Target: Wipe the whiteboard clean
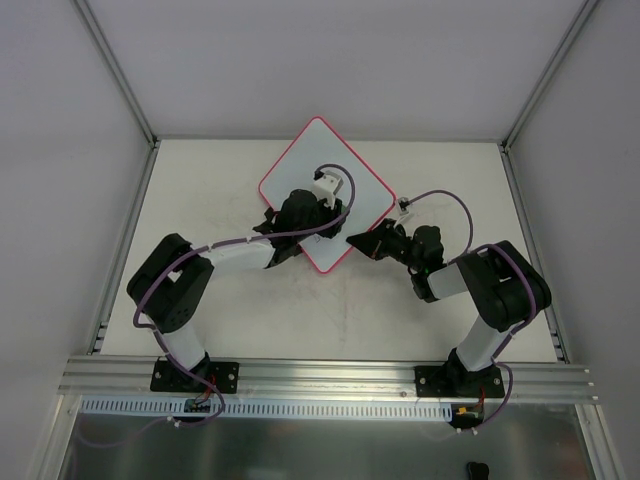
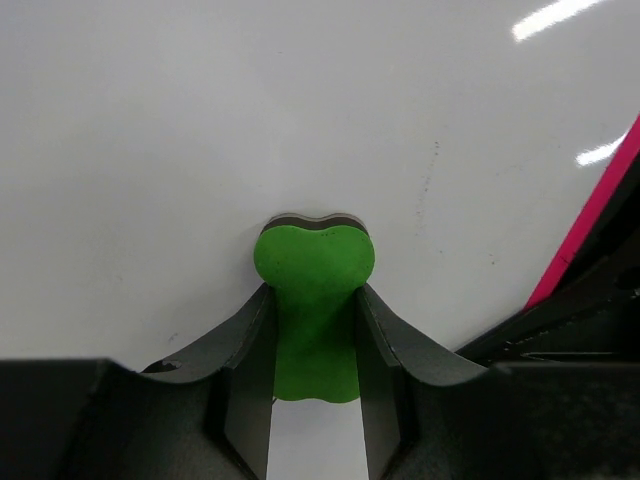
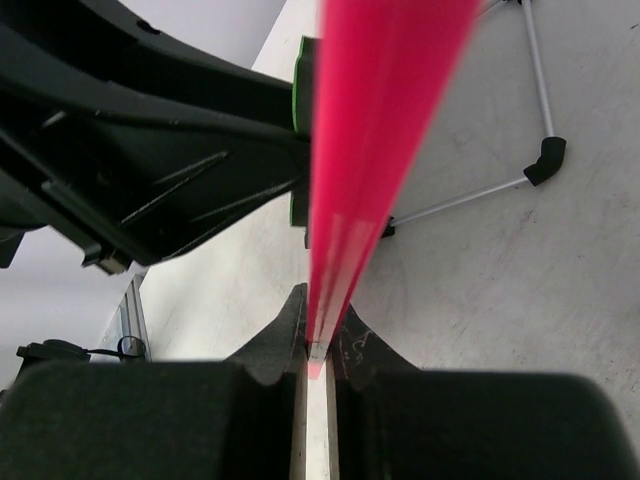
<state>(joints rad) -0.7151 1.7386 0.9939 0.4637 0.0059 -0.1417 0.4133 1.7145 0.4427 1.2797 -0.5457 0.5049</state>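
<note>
My left gripper (image 2: 315,300) pinches the eraser (image 2: 313,262) on the whiteboard (image 2: 200,120), my right gripper (image 3: 318,325) pinches its rim (image 3: 345,200), which may slip out if I press hard.

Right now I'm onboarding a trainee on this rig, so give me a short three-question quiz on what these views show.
1. True or false: the left gripper is shut on the green eraser.
2. What does the right gripper clamp? A) the whiteboard, by its pink rim B) a marker C) nothing
3. Short answer: is handwriting visible on the whiteboard in the left wrist view?
Key: 1 true; 2 A; 3 no, only faint specks.
</note>
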